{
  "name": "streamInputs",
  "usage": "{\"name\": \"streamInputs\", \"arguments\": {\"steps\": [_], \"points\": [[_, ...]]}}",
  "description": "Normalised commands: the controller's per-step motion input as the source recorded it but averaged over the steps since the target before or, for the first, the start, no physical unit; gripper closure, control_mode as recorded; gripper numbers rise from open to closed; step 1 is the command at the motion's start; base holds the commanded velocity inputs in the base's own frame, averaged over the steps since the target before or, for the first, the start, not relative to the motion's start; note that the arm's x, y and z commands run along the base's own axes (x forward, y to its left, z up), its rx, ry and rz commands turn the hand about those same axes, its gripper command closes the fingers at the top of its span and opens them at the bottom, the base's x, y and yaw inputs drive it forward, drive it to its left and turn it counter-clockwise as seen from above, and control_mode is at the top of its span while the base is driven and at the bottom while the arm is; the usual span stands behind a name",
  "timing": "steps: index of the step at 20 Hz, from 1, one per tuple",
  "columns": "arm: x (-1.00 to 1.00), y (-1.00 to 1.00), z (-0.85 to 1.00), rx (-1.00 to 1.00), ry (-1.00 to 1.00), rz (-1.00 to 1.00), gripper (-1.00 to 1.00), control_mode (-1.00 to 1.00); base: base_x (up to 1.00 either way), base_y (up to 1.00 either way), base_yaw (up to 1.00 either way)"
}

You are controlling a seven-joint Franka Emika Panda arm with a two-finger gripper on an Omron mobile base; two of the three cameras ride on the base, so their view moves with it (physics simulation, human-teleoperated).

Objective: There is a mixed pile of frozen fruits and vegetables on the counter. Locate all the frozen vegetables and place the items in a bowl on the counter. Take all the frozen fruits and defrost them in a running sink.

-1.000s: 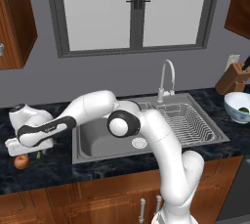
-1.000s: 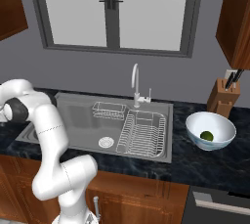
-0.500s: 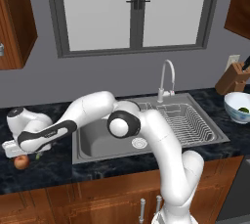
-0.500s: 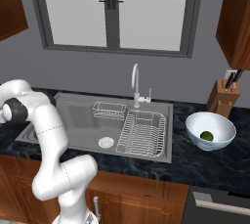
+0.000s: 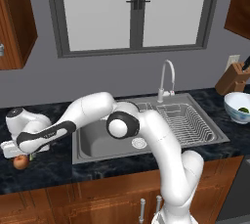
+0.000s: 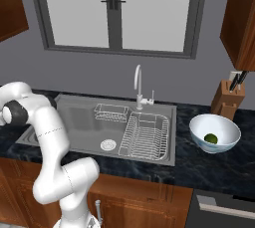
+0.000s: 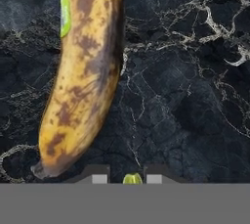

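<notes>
Item: tiny green bit [image 7: 131,179], pinched in our nearly closed end effector [image 7: 128,179] above the desk's [image 7: 185,96] left end, beside banana [image 7: 80,71]. We judge it light, slippery; grip its middle.

The banana [image 7: 83,76] — yellow with brown spots — lies flat on the black marbled counter [image 7: 185,96], a red apple [image 5: 20,162] nearby. The green ball [image 6: 211,138] sits inside the white bowl [image 6: 199,125] — right of the sink [image 6: 79,117].
</notes>
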Motion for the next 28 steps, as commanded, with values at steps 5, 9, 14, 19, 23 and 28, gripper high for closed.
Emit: {"name": "streamInputs", "arguments": {"steps": [5,9,14,19,23,28], "points": [[-0.01,-0.17,-0.02,0.00,0.10,0.00,1.00,-1.00,0.00,0.00,0.00],[-0.01,-0.36,0.84,0.01,0.12,0.00,1.00,-1.00,0.00,0.00,0.00],[-0.11,-0.39,0.40,0.02,0.01,0.00,1.00,-1.00,0.00,0.00,0.00],[-0.15,-0.60,-0.01,0.01,-0.01,0.00,1.00,-1.00,0.00,0.00,0.00],[-0.26,-0.81,0.31,0.07,0.00,0.00,1.00,-1.00,0.00,0.00,0.00],[-0.33,-0.75,0.59,0.12,-0.05,0.01,1.00,-1.00,0.00,0.00,0.00]]}}
